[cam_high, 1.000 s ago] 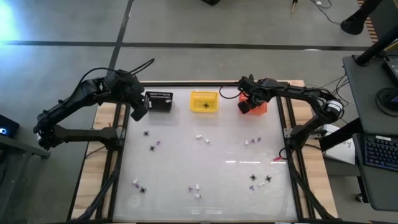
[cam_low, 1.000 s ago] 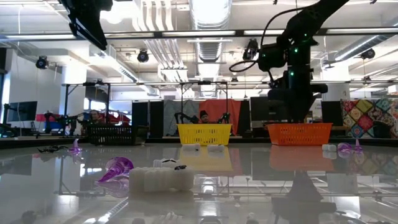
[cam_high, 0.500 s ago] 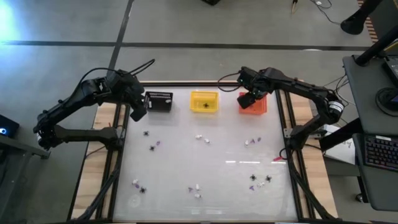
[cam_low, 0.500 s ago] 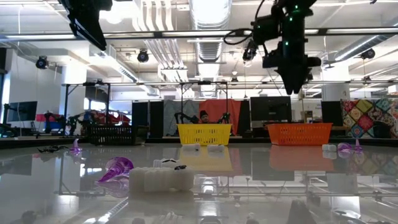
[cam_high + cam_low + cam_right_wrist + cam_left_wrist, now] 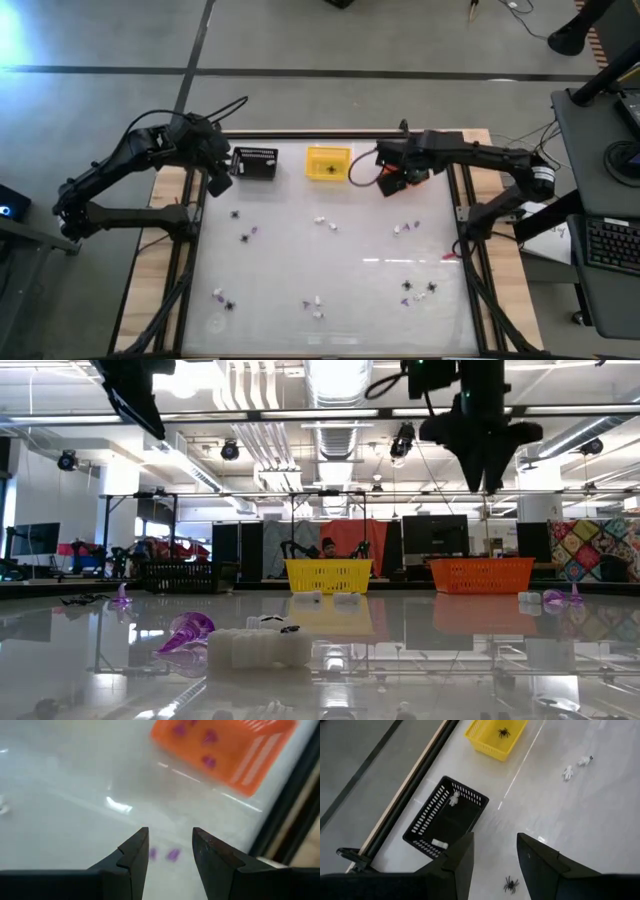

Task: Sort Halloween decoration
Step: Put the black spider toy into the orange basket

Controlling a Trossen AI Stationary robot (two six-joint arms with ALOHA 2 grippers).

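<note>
Three baskets stand in a row along the far edge of the desk (image 5: 340, 250), at twelve o'clock in the high view; nearer than them, the trinkets lie scattered over the glossy top. Closest to the near edge, at six o'clock, sits a white bit (image 5: 317, 301); at seven o'clock a black spider (image 5: 230, 305) lies beside a purple bit (image 5: 217, 294); at five o'clock a mixed cluster (image 5: 418, 289) of purple, white and black pieces gathers; toward the middle lie a white pair (image 5: 324, 222) and, at three o'clock, white and purple pieces (image 5: 405, 228); at ten o'clock two more spiders rest beside a purple bit. Farther back, the black basket (image 5: 256, 162) holds white bits (image 5: 453, 798); the yellow basket (image 5: 329, 163) holds a spider (image 5: 503, 731); the orange basket (image 5: 225, 747) holds purple bits (image 5: 208, 739). The left tool (image 5: 219, 181) hangs just at nine o'clock of the black basket, fingers apart, holding nothing; the right tool (image 5: 389, 184) hovers in the air over the near side of the orange basket, fingers parted and bare, with two purple bits (image 5: 163, 854) on the desk below it.
</note>
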